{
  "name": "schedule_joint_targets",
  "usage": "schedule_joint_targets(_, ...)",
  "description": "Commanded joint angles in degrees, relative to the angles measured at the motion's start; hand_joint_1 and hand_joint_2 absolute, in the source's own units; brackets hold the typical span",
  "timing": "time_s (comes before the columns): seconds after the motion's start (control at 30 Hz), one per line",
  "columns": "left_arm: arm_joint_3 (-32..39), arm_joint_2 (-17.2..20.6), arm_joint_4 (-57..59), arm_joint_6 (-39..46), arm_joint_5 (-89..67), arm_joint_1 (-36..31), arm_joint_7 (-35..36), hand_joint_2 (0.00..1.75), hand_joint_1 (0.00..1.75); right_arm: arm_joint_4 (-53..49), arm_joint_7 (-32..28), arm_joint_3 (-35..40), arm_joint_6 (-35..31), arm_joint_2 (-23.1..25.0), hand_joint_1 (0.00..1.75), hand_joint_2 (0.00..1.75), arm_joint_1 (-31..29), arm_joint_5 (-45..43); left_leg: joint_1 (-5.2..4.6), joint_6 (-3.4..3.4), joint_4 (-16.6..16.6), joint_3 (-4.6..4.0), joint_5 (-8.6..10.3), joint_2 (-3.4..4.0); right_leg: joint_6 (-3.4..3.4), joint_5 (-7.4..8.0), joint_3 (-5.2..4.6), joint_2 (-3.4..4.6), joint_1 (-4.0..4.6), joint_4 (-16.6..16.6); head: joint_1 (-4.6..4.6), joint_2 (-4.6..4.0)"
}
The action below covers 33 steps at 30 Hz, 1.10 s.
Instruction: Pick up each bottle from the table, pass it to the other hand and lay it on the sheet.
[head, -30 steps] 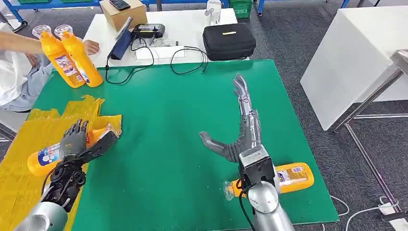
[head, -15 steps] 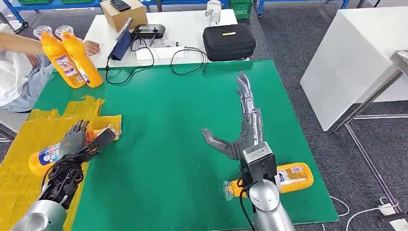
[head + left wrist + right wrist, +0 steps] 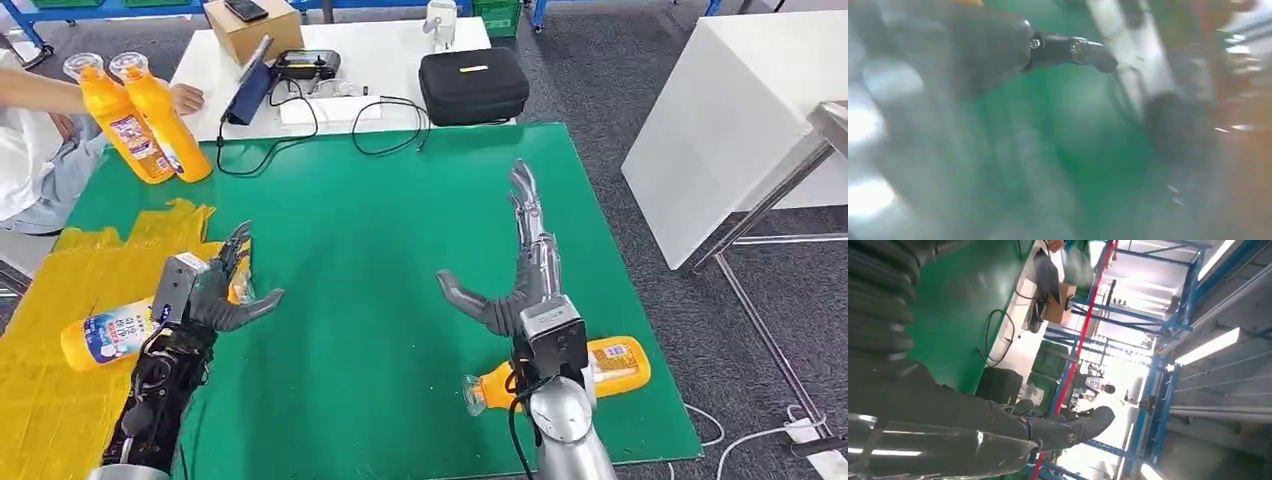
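Above the green mat (image 3: 380,250), the left hand (image 3: 215,290) hovers with fingers spread and thumb out, holding nothing; its wrist view is blurred, with one dark finger (image 3: 1073,50) over green. Just beside and partly behind it, a bottle (image 3: 105,335) lies on its side on the yellow sheet (image 3: 60,400), which covers the mat's near left corner. Over the mat's right half, the right hand (image 3: 515,270) is likewise released, fingers stretched straight toward the far edge and thumb angled left. Behind its wrist, a second bottle (image 3: 600,368) lies on the mat near the front edge, clear cap pointing left. At the far left corner, two upright bottles (image 3: 140,115) stand together, with a person's hand (image 3: 185,97) just beside them. Beyond the mat, a white table (image 3: 400,55) carries a black case (image 3: 473,85), a cardboard box (image 3: 252,27) and cables (image 3: 390,125).
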Motion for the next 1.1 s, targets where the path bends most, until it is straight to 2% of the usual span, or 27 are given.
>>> schedule_joint_targets(0.03, -6.78, -0.51, -11.94, -0.56, 3.46, 3.93, 1.57, 1.75, 0.0, 0.59, -0.09, -2.75, 0.2, 0.02, 0.0, 1.75, -0.31, 0.3, 0.09, -0.02, 0.05, 0.01, -0.1, -0.06, 0.02, -0.09, 0.08, -0.07, 0.09, -0.03, 0.0, 0.0)
schedule_joint_targets(0.27, -7.29, -0.16, -11.55, -0.77, 4.7, 3.85, 1.07, 1.75, 0.0, 0.59, -0.06, -2.88, 0.21, 0.12, 0.0, 1.75, -0.3, 0.44, 0.08, -0.02, 0.02, -0.06, -0.08, -0.07, 0.02, -0.08, -0.03, -0.08, 0.09, -0.03, 0.0, 0.0)
schedule_joint_targets(0.37, -8.84, -1.46, -15.83, -3.7, 10.29, 6.71, 1.34, 1.75, 0.0, 0.46, 0.17, -3.04, 0.31, 0.0, 0.0, 1.75, 0.15, 1.48, 0.08, -0.01, 0.01, -0.03, -0.11, -0.05, 0.02, -0.09, 0.01, -0.07, 0.09, -0.04, 0.0, 0.0)
schedule_joint_targets(0.43, -10.76, -2.76, -18.6, -4.01, 11.52, 8.61, 1.18, 1.75, 0.0, 0.48, 1.13, -1.69, 0.63, -1.8, 0.0, 1.75, -0.03, 5.03, 0.06, 0.01, 0.01, -0.07, -0.1, -0.05, 0.04, -0.08, -0.03, -0.06, 0.07, -0.04, 0.0, 0.0)
schedule_joint_targets(0.6, -14.2, -3.23, -21.77, -2.91, 13.54, 12.38, -0.2, 1.75, 0.0, 2.35, 2.83, 6.12, 2.99, -13.65, 0.0, 1.75, -0.36, 24.27, 0.07, 0.03, -0.02, -0.02, -0.12, -0.09, 0.07, -0.09, 0.11, -0.11, 0.07, -0.15, 0.0, 0.0)
schedule_joint_targets(0.67, -13.6, -3.06, -22.19, -2.61, 14.64, 13.56, -0.43, 1.75, 0.0, 2.96, 2.92, 6.8, 3.45, -18.64, 0.0, 1.75, 0.26, 27.82, 0.13, 0.04, 0.03, 0.15, -0.26, -0.07, 0.1, -0.16, 0.33, -0.09, 0.13, -0.21, 0.0, 0.0)
schedule_joint_targets(0.8, -11.71, -3.31, -21.35, -1.14, 14.94, 13.56, -0.66, 1.75, 0.0, 3.97, 0.21, 3.72, 6.82, -29.48, 0.0, 1.75, 1.61, 26.92, 0.05, 0.1, -0.07, 0.0, -0.15, -0.25, 0.09, -0.08, 0.22, -0.26, 0.05, -0.26, -0.02, 0.0)
schedule_joint_targets(0.9, -10.23, -3.78, -20.7, -1.88, 17.66, 12.11, -2.07, 1.75, 0.0, 0.94, -4.45, -1.1, 14.71, -40.05, 0.0, 1.75, 6.31, 20.68, -0.01, 0.14, 0.01, -0.14, -0.13, -0.53, 0.1, -0.13, 0.12, -0.52, -0.01, -0.19, -0.02, 0.0)
schedule_joint_targets(1.0, -9.64, -4.25, -21.78, -1.71, 18.26, 12.09, -2.33, 1.75, 0.0, -1.02, -5.17, -5.02, 17.33, -43.2, 0.0, 1.75, 10.64, 20.07, -0.01, 0.18, 0.13, -0.21, -0.17, -0.81, 0.13, -0.23, 0.17, -0.78, -0.01, -0.14, -0.02, 0.0)
schedule_joint_targets(1.1, -9.48, -4.48, -22.01, -1.37, 18.53, 12.33, -2.18, 1.75, 0.0, -2.95, -4.88, -6.65, 18.69, -45.0, 0.0, 1.75, 14.37, 19.52, -0.09, 0.29, 0.17, -0.33, -0.23, -0.56, 0.09, -0.15, -0.04, -0.53, -0.08, -0.07, -0.02, -0.02)
